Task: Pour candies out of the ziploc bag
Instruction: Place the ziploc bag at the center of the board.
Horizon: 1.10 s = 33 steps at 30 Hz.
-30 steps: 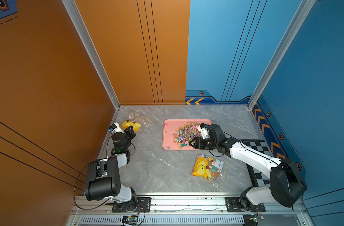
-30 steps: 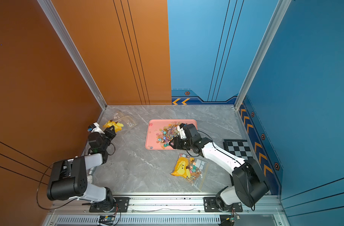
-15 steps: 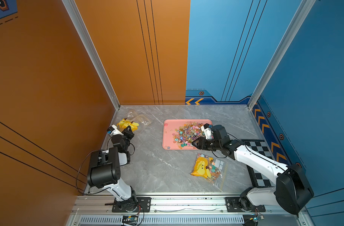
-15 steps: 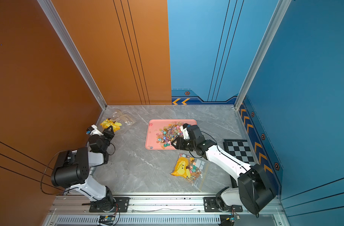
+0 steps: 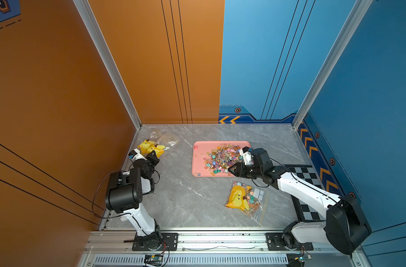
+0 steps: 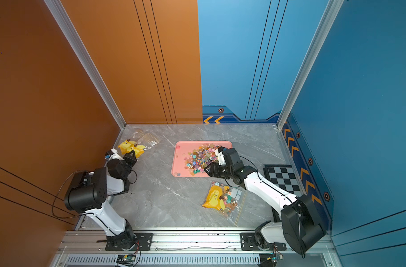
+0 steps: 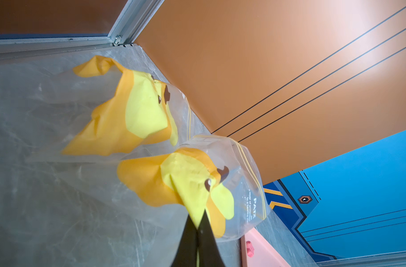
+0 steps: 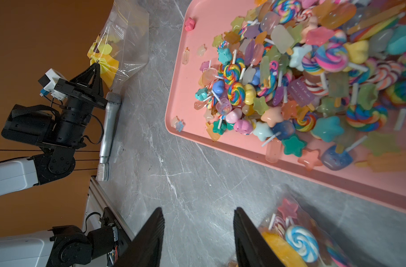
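Candies [image 5: 222, 158] are heaped on the pink tray [image 5: 198, 159]. The emptied ziploc bag [image 7: 190, 178] is still pinched by the left gripper [image 7: 201, 219], whose arm has been folded back. The right gripper [image 8: 197, 209], jaws spread, is positioned beside the filled bag [image 5: 241, 198], judged next.

Enclosure w/ orange wall panels [image 5: 58, 92] at left & back-left, blue wall panels [image 5: 266, 57] at back-right & right, thin black lines on both. Aluminium corner posts [image 5: 110, 67]. Grey marble-look floor [image 5: 186, 203], evenly lit. Orange chevron strip [image 5: 229, 119] along blue base; b/w checkerboard [image 5: 308, 172] by right wall.
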Tool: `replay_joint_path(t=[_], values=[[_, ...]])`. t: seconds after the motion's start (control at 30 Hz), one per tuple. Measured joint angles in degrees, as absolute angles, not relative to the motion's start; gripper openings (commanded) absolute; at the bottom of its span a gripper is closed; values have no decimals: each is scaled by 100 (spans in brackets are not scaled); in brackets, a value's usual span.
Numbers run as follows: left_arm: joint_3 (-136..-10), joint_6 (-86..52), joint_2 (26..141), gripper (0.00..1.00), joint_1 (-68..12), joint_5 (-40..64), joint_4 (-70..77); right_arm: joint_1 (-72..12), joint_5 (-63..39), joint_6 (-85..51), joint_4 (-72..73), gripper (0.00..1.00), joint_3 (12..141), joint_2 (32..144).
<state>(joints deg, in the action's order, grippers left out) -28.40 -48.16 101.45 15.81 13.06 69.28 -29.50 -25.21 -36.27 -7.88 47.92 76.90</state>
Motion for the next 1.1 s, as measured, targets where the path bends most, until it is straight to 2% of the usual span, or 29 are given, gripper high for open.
replay_joint_path(t=[0.13, 0.23, 0.3, 0.4, 0.57, 0.6, 0.67, 0.93, 1.1], values=[[-3028, -4744, 10280, 1, 1627, 1308, 6928, -2891, -2523, -3629, -788, 51, 4792, 7690], [-3092, -4733, 10287, 12, 1649, 1308, 6941, -2862, -2523, -3629, -788, 51, 4792, 7690], [-3105, -4709, 10278, 26, 1649, 1321, 6954, -2847, -2523, -3629, -788, 51, 4792, 7684], [-3116, -4674, 10232, 57, 1643, 1380, 6938, -2847, -2521, -3629, -799, 52, 4792, 7603], [-3164, -4591, 9863, 78, 1538, 1374, 6608, -2832, -2458, -3642, -937, 57, 4792, 7229], [-3177, -4543, 9719, 91, 1500, 1354, 6490, -2821, -2403, -3651, -980, 58, 4788, 7116], [-3234, -4466, 9415, 100, 1406, 1302, 6224, -2788, -2311, -3680, -1028, 61, 4755, 6875], [-3496, -3699, 7848, 98, 532, 921, 4670, -2729, -1568, -3865, -1288, 68, 4344, 5948], [-3496, -3223, 7102, 98, -331, 565, 3782, -2703, -735, -4053, -1715, 70, 3997, 5459]])
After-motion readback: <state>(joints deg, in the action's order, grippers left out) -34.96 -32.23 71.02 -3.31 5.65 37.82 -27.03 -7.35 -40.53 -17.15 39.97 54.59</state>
